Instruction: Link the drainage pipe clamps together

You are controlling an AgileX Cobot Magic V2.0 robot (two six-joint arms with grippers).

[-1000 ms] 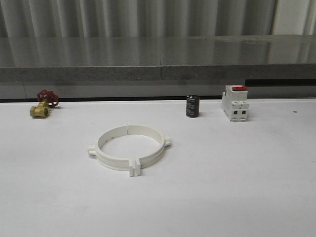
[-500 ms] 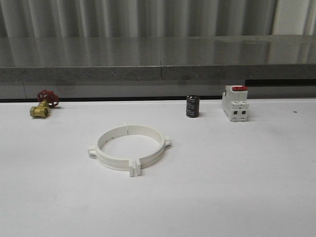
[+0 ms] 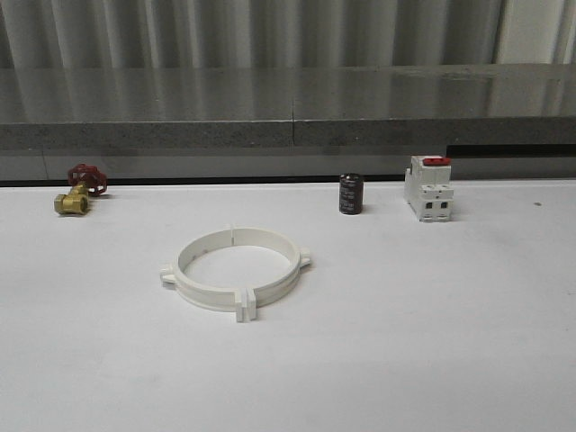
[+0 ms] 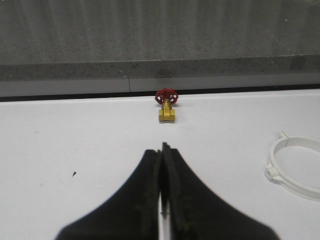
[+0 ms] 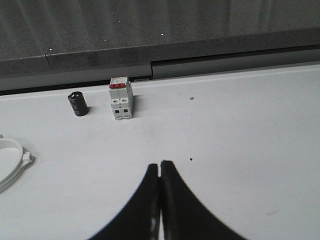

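Note:
The two white drainage pipe clamps (image 3: pixel 237 269) lie flat on the white table as one closed ring, their end tabs meeting at the front and at the back. Part of that ring (image 4: pixel 295 166) shows in the left wrist view, and a small piece of it (image 5: pixel 11 163) in the right wrist view. My left gripper (image 4: pixel 160 148) hangs above bare table, shut, with nothing between its black fingers. My right gripper (image 5: pixel 159 164) is also shut and empty, over bare table to the right of the ring.
A brass valve with a red handwheel (image 3: pixel 78 189) sits at the back left. A black cylinder (image 3: pixel 351 193) and a white breaker with a red switch (image 3: pixel 428 188) stand at the back right. A grey ledge (image 3: pixel 288 135) runs along the table's far edge.

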